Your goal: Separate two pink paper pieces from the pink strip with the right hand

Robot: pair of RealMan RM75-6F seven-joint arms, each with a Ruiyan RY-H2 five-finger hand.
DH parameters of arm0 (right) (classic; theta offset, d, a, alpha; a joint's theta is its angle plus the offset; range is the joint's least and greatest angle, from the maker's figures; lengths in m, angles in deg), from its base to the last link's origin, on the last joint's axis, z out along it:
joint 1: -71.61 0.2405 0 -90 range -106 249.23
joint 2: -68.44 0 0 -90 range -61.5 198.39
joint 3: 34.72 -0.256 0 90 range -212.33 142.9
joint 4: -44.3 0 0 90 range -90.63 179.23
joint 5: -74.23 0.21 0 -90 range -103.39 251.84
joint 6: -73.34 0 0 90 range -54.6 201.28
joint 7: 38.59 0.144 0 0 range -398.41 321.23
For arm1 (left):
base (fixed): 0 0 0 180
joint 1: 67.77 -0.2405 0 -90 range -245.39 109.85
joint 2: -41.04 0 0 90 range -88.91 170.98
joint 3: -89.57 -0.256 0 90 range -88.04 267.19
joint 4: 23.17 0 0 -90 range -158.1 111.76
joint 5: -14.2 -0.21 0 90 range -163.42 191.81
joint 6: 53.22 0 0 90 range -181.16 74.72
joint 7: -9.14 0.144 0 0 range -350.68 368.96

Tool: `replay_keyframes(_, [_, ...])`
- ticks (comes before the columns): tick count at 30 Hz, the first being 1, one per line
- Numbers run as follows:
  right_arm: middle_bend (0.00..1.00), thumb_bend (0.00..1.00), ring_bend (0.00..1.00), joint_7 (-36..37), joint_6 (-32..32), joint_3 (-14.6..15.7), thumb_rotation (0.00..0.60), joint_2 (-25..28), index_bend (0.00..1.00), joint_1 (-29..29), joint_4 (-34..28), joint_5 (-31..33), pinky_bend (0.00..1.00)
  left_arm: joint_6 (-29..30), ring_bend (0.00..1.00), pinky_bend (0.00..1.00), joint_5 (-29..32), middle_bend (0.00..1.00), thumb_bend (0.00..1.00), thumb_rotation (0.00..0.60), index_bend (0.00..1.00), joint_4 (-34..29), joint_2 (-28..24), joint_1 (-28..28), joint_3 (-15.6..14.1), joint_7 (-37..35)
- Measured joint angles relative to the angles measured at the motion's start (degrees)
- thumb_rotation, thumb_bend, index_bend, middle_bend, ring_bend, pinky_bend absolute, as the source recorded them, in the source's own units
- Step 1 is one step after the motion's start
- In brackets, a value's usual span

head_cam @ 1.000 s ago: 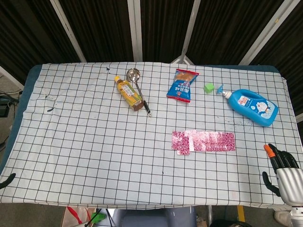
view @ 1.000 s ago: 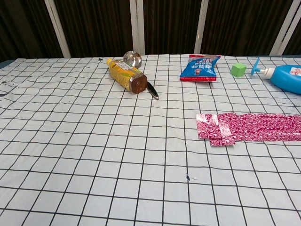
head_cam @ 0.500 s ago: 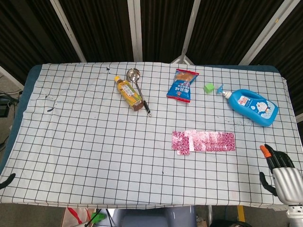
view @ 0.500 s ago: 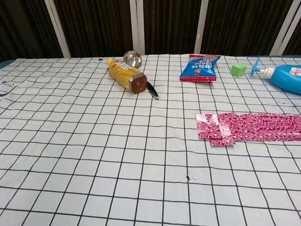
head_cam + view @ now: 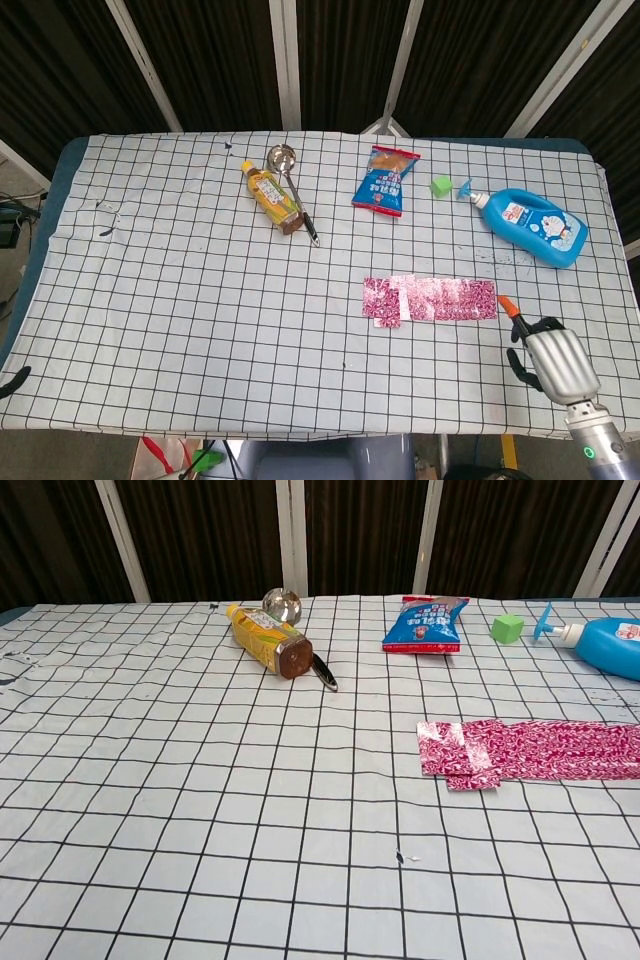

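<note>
Approach step: right hand (image 5: 553, 358) empty, fingers apart, near pink strip (image 5: 430, 299) end, not touching. Next, prob: reach in, pinch one piece w/o dragging the rest.

Strips: 1, a pink strip (image 5: 430, 299) (image 5: 530, 749) flat on the cloth, with overlapping paper pieces at its left end; piece count cannot be told.
Bottles: 2, a yellow bottle (image 5: 271, 197) (image 5: 264, 638) and a blue bottle (image 5: 532, 226) (image 5: 606, 646), both lying on their sides.
Ladles: 1, a ladle (image 5: 291, 186) (image 5: 288, 610) beside the yellow bottle.
Snack bags: 1, a bag (image 5: 386, 180) (image 5: 427, 624).
Cubes: 1, a green cube (image 5: 441, 185) (image 5: 507, 628).
Hands: 1 plainly in view, the right hand (image 5: 550, 358), head view only.
Cloths: 1, a checked cloth (image 5: 180, 320) (image 5: 180, 820).
</note>
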Motion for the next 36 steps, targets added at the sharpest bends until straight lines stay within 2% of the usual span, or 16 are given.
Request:
replay_keyframes(4, [0.78,0.62,0.82,-3.44,-4.04,-1.46,0.600,-1.06,0.12,2.99,-1.71,1.69,0.62,0.07,0.00,0.08,0.09,0.03,0.28,0.600,0.16,0.00,-0.04,-0.05,0.03,-0.07])
replay_keyframes(8, [0.84,0.76,0.85,-8.23,-8.51,-3.06,0.600,-2.97,0.14,6.29,-3.23,4.41,0.63,-0.09,0.00,0.08,0.42,0.03,0.28,0.600,0.16,0.02,-0.05,0.03,0.19,-0.11])
replay_keyframes(11, [0.85,0.81,0.86,-12.72,-12.05,-4.21,0.600,-4.97,0.14,8.85,-4.14,7.74,0.63,-0.29,0.00,0.08,0.59,0.03,0.28,0.600,0.16,0.05,-0.04,0.14,0.25,-0.07])
replay_keyframes(21, [0.85,0.84,0.86,-25.81,-20.45,-6.00,0.600,-13.57,0.14,16.18,-4.11,20.74,0.63,-0.59,0.00,0.08,1.75,0.03,0.28,0.600,0.16,0.22,-0.36,0.26,0.78,-1.10])
replay_keyframes(30, [0.85,0.84,0.86,-33.13,-22.48,-5.34,0.600,-18.85,0.14,20.65,-3.00,29.83,0.63,-1.09,0.00,0.08,2.11,0.03,0.28,0.600,0.16,0.24,-0.47,0.48,0.84,-1.19])
replay_keyframes(36, [0.85,0.84,0.86,-35.63,-22.44,-4.66,0.600,-20.89,0.14,22.84,-2.42,33.62,0.63,-1.51,0.00,0.08,2.34,0.03,0.28,0.600,0.16,0.17,-0.45,0.71,0.87,-0.93])
